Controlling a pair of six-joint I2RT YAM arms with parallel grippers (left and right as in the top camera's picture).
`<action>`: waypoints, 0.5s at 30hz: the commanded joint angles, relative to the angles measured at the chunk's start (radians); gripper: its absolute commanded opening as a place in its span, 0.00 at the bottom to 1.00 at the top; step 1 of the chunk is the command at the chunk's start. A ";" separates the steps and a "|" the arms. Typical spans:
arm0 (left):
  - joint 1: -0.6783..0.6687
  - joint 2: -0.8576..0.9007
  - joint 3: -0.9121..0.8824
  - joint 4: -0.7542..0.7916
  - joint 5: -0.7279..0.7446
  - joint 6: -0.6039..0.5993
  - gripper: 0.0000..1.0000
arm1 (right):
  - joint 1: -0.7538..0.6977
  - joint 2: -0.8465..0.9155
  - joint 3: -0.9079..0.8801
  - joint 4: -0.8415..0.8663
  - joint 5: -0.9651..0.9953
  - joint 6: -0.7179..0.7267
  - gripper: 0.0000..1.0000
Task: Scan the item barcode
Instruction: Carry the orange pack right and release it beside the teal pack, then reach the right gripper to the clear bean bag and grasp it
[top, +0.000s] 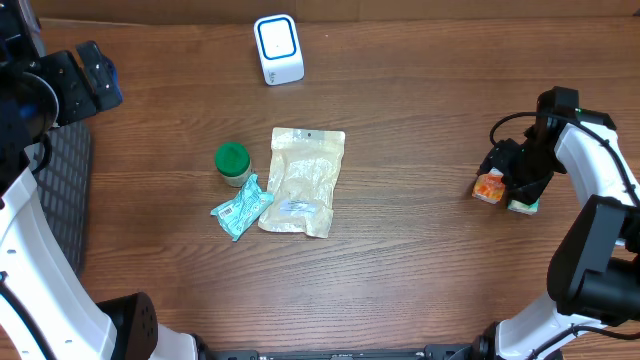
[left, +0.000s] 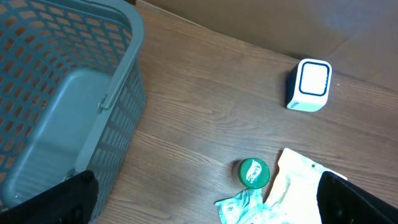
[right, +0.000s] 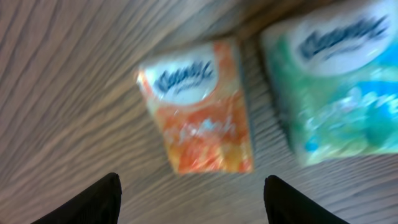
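Observation:
The white barcode scanner (top: 278, 48) (left: 309, 85) stands at the far middle of the table. An orange tissue pack (top: 488, 187) (right: 199, 106) lies flat on the wood at the right, beside a green tissue pack (top: 523, 205) (right: 336, 87). My right gripper (top: 515, 175) (right: 193, 205) hovers over them, open, its fingers wide apart with nothing between them; the orange pack sits just ahead of the tips. My left gripper (top: 95, 75) (left: 208, 198) is open and empty at the far left, high above the table.
Mid-table lie a green-lidded jar (top: 232, 162) (left: 254, 172), a beige pouch (top: 303, 180) (left: 298, 186) and a teal packet (top: 241, 207) (left: 242, 208). A grey mesh basket (top: 60, 190) (left: 62, 93) stands at the left edge.

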 joint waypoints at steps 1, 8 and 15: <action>0.005 0.003 0.008 0.002 -0.009 0.023 1.00 | 0.013 0.001 0.058 -0.022 -0.108 -0.038 0.71; 0.005 0.003 0.008 0.002 -0.009 0.023 1.00 | 0.121 0.001 0.125 0.008 -0.405 -0.113 0.71; 0.005 0.003 0.008 0.002 -0.009 0.023 0.99 | 0.332 0.009 0.109 0.145 -0.422 -0.101 0.79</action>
